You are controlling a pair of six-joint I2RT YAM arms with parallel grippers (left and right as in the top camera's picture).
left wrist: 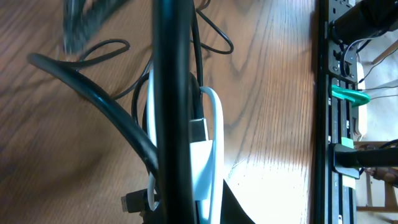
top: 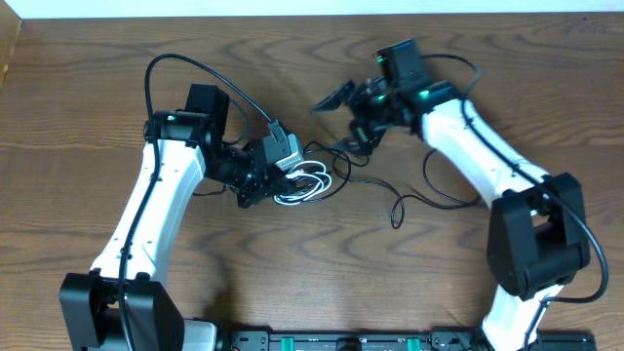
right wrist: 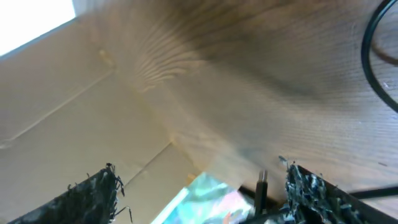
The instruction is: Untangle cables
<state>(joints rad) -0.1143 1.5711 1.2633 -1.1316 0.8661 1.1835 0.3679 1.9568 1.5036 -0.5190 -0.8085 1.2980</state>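
The white cable (top: 310, 183) is in small overlapping loops by the left gripper, over the middle of the table (top: 88, 107), and the thin black cables (top: 397, 209) trail from it to the right in loose curves, one strand running up and far toward the right arm. The left gripper (top: 281, 185) is raised at the left side of the white loops with its jaws fully closed. In the left wrist view the white cable (left wrist: 215, 124) bends right alongside the dark fingers, but whether a strand is actually pinched cannot be told. The right gripper (top: 347, 119) hangs over the far end of the black strands with its jaws wide apart. In its own camera the right gripper (right wrist: 200, 173) has a small black plug (right wrist: 262, 184) between the fingers, close to one of them, and contact cannot be judged. Bare wood lies open on the near side between the two arms and across the far left. The table's far edge runs just beyond the right gripper, and a black rail (top: 322, 341) lines the near edge.
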